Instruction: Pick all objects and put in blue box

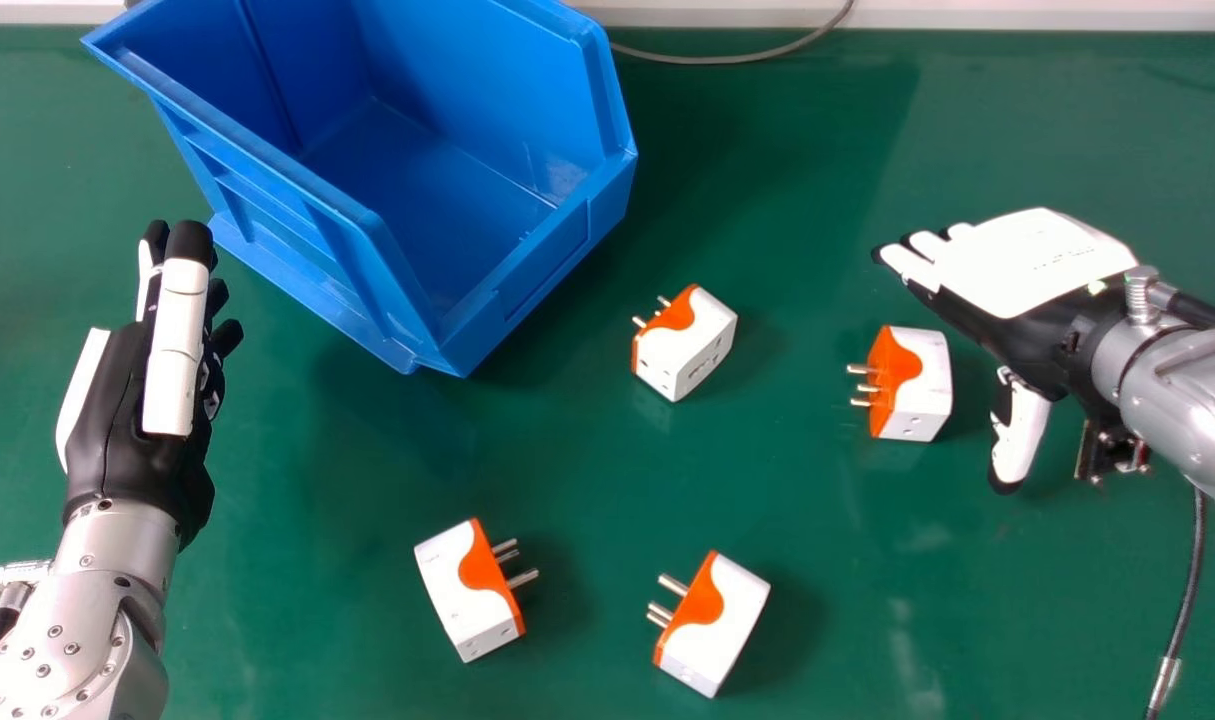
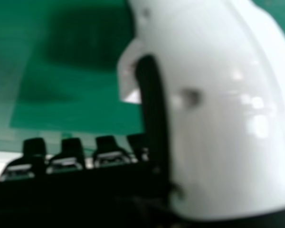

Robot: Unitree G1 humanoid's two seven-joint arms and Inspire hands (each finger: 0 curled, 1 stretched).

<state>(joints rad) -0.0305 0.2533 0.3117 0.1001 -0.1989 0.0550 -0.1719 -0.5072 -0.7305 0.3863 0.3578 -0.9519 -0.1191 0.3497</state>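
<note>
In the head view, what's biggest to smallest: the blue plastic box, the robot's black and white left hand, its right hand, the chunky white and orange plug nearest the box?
1. Blue plastic box
2. Left hand and right hand: too alike to rank
3. Plug nearest the box

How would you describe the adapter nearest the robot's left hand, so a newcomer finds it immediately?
Start at the blue box, upper left in the head view. Below it, the white and orange adapter nearest the left hand lies on the table. Its pins point to the view's right; the other three adapters point theirs left.
</note>
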